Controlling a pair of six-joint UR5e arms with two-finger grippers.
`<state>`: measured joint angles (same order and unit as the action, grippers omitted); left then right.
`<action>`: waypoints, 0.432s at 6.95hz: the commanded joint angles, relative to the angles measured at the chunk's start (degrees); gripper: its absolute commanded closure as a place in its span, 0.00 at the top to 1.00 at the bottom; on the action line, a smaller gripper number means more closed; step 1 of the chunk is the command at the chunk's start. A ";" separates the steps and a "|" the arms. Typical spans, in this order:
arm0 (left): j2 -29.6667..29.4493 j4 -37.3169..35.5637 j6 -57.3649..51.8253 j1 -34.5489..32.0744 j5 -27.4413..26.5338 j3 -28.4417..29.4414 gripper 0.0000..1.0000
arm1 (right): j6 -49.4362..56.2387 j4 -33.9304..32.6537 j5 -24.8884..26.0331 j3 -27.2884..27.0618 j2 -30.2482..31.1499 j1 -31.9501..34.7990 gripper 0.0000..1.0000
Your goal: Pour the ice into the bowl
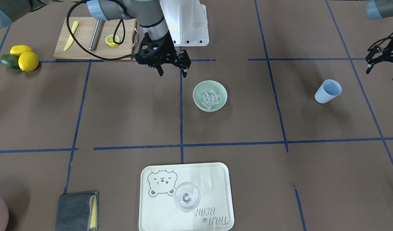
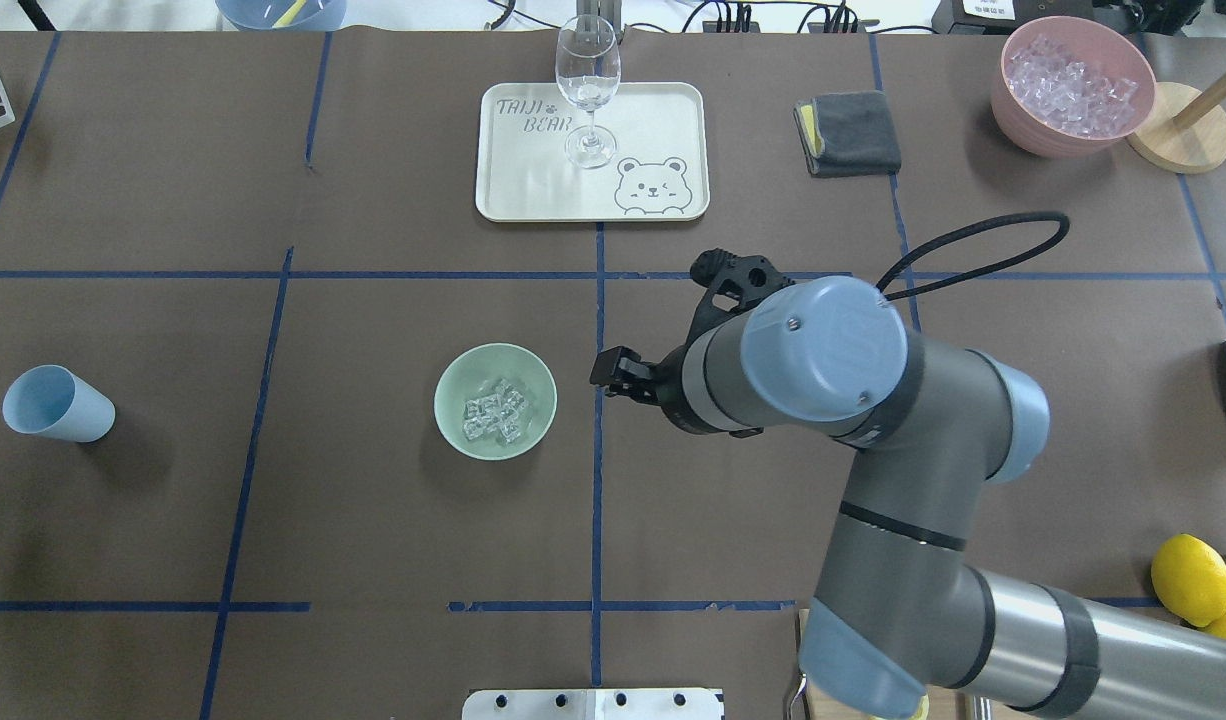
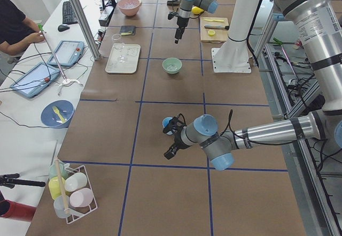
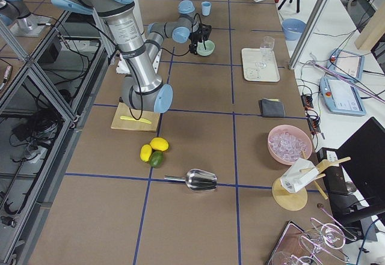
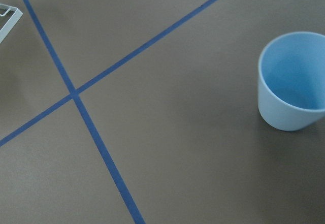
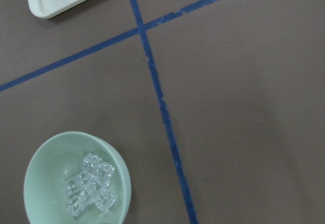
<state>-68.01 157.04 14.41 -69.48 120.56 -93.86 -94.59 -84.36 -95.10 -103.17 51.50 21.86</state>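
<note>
The pale mint-green bowl (image 1: 199, 89) stands near the table's middle and holds a heap of clear ice cubes (image 1: 210, 99). It also shows in the overhead view (image 2: 463, 375) with the ice (image 2: 495, 415), and in the right wrist view (image 6: 45, 158). My right gripper (image 1: 172, 73) hangs open and empty above the table beside the bowl, on the robot's side of it. My left gripper (image 1: 383, 74) is open and empty, close to the light blue cup (image 1: 328, 91), which stands upright. The left wrist view shows the cup's (image 5: 294, 82) inside with no ice in it.
A cream tray (image 1: 209, 179) with an empty wine glass (image 1: 187, 196) sits at the far edge. A pink bowl (image 2: 1013, 110) of ice and a grey cloth (image 2: 851, 132) are far right. A cutting board (image 1: 84, 41) with a lemon half, and lemons (image 1: 28, 61), lie near my base.
</note>
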 commanded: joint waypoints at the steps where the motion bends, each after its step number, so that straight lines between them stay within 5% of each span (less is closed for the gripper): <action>1: -2.57 -5.35 -4.74 -4.17 4.07 0.00 1.00 | -0.42 -0.10 2.90 12.16 -9.02 -1.21 0.96; 3: -2.57 -5.08 -4.65 -4.08 4.16 -0.09 1.00 | -0.51 -0.10 2.90 19.81 -12.90 -1.20 0.96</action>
<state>-70.50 151.95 9.88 -73.45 124.55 -93.91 -95.06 -84.46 -92.30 -88.26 41.37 20.69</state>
